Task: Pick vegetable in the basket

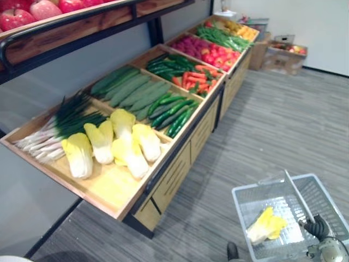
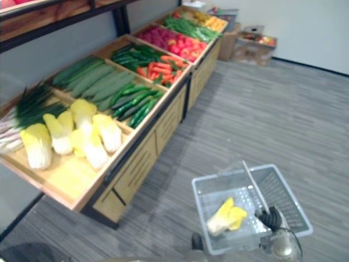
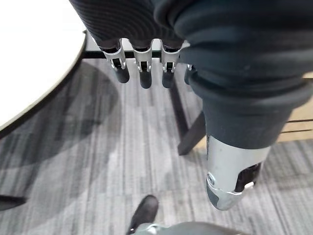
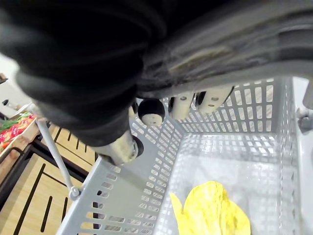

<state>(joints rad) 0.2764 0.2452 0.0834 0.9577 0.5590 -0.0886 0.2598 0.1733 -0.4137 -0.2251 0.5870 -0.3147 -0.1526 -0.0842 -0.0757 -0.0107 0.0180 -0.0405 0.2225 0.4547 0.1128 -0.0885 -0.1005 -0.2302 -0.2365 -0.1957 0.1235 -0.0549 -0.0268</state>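
Right robot hand (image 1: pixel 316 226) curled round basket handle (image 1: pixel 297 194); next veg. lies to the L.
Basket (image 1: pixel 245 199) is held low at R w/ one cabbage (image 1: pixel 265 225) laid inside. Left robot hand (image 3: pixel 145 73) is hung over the floor (image 3: pixel 98 156), fingers straight, nothing held. It is judged nearer the shelf cabbages (image 1: pixel 128 144), laid on the wooden shelf (image 1: pixel 109 191) ahead-left, white stems toward its front edge. Grip is shown by right wrist view, shelf by eye views.
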